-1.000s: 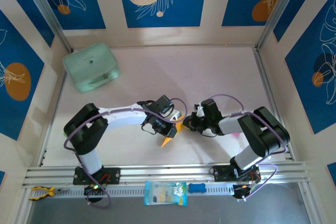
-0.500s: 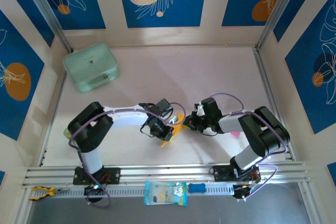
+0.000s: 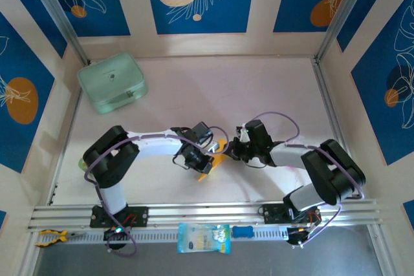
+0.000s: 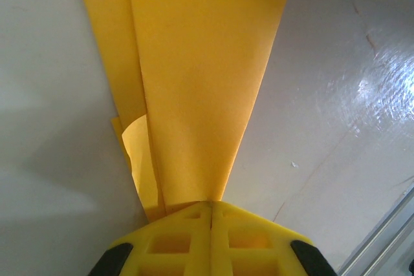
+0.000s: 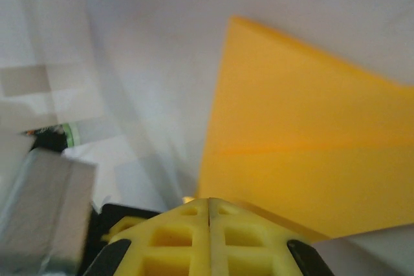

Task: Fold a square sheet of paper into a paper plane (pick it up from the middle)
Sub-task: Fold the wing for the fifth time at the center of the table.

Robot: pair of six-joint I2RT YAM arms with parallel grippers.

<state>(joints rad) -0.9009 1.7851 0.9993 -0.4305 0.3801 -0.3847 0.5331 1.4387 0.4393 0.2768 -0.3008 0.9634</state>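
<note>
Hands from both arms met near the middle of the pale worktop (image 3: pixel 259 95), a little toward 6 o'clock. The left hand (image 3: pixel 206 161), at 9 o'clock of the folded, pointed orange-yellow paper sheet (image 3: pixel 218 158), was pinched tight on the sheet's narrow end. The right hand (image 3: pixel 231 153), at 3 o'clock of the sheet, was likewise closed on its edge. A mint-green rounded case (image 3: pixel 112 82) lay well apart at 10 o'clock.
</note>
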